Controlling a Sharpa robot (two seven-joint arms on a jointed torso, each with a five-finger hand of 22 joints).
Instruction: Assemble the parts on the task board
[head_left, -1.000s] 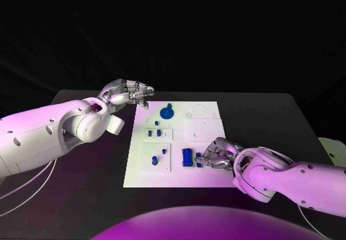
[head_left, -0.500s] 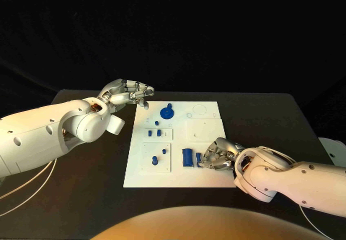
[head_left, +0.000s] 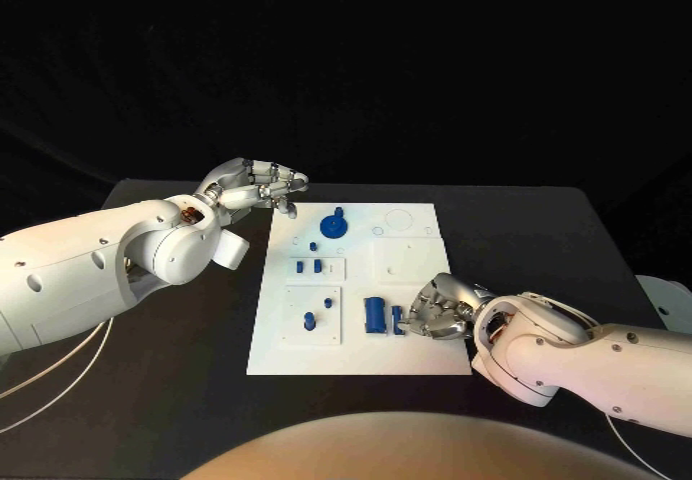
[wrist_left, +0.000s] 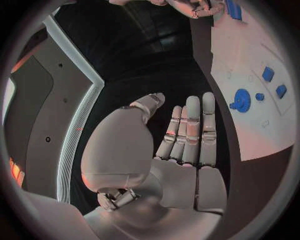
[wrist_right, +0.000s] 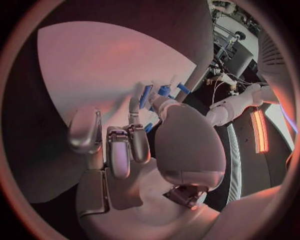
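While the right hand (head_left: 437, 307) sits low on the task board (head_left: 408, 352) at its near right part, its fingers curl down around a small blue part (head_left: 397, 318); contact looks likely, but a firm grasp cannot be told. Just beside that hand, toward the board's middle, stands a taller blue block (head_left: 375, 314). Left hand (head_left: 257, 187) hovers off the board's far left corner, fingers straight and together in the left wrist view (wrist_left: 187, 140), holding nothing. Near the left hand lies a blue gear (head_left: 335, 224). Board recesses between both hands hold small blue pegs (head_left: 306, 267) and a blue oval piece (head_left: 309, 320).
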